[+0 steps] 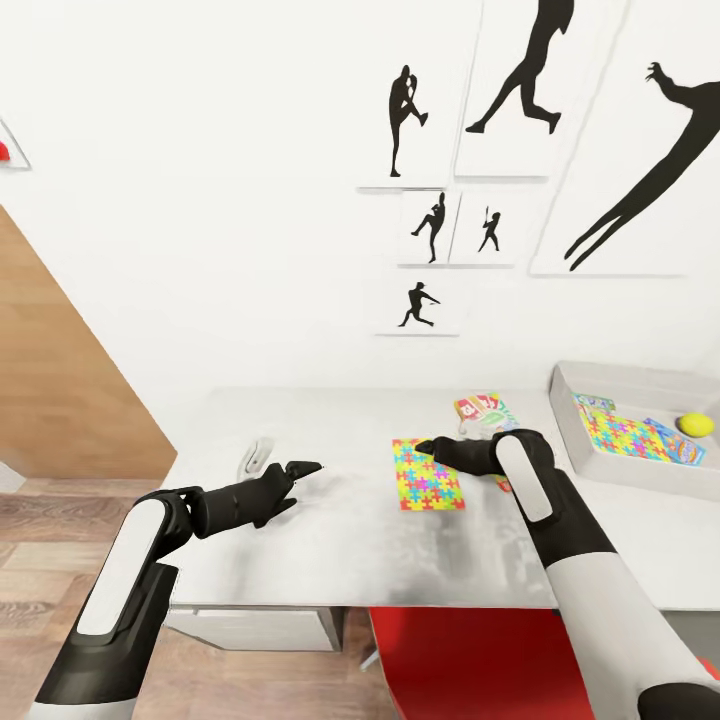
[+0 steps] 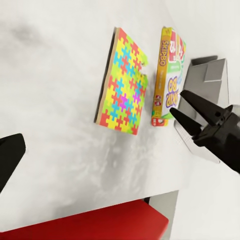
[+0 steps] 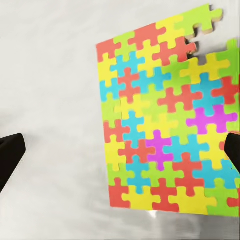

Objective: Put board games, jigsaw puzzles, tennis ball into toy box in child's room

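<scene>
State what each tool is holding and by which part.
Nothing is held. The right tool hangs open above the flat multicoloured jigsaw puzzle square; the left tool is open over the pale-grey table.

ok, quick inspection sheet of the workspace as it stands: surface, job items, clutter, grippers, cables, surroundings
Surface: pale grey table, mottled top.
Job's things: jigsaw puzzle flat on table, one corner piece missing; SKIP BO box just beyond it; toy box holds a second puzzle, blue box, tennis ball.
Clutter: small pale object near left gripper, unidentifiable.
Grippers: left gripper over bare table, empty; right gripper open, fingers spread over the puzzle.
Cables: nothing seen.
Surroundings: white wall, silhouette pictures, red seat below, wood floor.
</scene>
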### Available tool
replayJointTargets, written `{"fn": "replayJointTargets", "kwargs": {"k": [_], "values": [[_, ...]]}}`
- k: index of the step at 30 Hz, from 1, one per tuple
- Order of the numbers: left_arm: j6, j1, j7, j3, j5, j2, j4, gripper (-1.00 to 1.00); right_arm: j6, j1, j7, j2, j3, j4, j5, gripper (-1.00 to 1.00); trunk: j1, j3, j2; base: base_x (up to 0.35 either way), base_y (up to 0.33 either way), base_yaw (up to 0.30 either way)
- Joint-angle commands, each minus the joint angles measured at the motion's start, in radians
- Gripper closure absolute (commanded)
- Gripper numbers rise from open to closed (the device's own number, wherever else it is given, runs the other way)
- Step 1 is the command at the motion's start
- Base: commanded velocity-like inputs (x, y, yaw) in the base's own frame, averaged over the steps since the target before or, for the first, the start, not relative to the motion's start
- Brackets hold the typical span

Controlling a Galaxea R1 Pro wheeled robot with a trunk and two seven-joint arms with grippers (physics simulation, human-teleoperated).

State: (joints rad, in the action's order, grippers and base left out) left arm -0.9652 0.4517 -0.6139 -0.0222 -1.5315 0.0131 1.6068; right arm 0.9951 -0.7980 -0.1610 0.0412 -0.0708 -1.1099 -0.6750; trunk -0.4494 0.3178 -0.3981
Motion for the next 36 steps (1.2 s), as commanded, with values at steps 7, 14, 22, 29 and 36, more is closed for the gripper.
{"fn": "replayJointTargets", "kwargs": {"k": [7,14,22,29,36], "values": [[0.0,0.001,-0.01,-0.001,-0.01,0.001,0.001,-1.0,-0.037,-0.002,-0.012,0.002,0.002,0.03,-0.011,-1.0,-0.001,0.002,-0.002,0.0,0.084,0.0],[0.0,0.001,-0.01,-0.001,-0.01,0.001,0.001,-1.0,-0.094,-0.022,-0.022,0.004,0.004,0.074,-0.011,-1.0,-0.001,0.002,-0.002,0.0,0.009,0.0],[0.0,-0.001,-0.012,-0.002,-0.01,-0.001,0.001,-1.0,-0.172,-0.061,-0.122,0.008,0.043,0.15,-0.011,-1.0,-0.001,0.002,-0.002,0.0,0.001,0.0],[0.0,-0.001,-0.012,-0.002,-0.01,-0.001,0.001,-1.0,-0.194,-0.068,-0.135,0.01,0.07,0.185,-0.011,-1.0,-0.001,0.002,-0.002,0.0,0.0,0.0],[0.0,0.0,-0.012,-0.002,-0.01,-0.001,0.001,-1.0,-0.24,-0.076,-0.137,0.004,0.071,0.245,-0.011,-1.0,-0.001,0.002,-0.002,0.0,0.0,0.0]]}}
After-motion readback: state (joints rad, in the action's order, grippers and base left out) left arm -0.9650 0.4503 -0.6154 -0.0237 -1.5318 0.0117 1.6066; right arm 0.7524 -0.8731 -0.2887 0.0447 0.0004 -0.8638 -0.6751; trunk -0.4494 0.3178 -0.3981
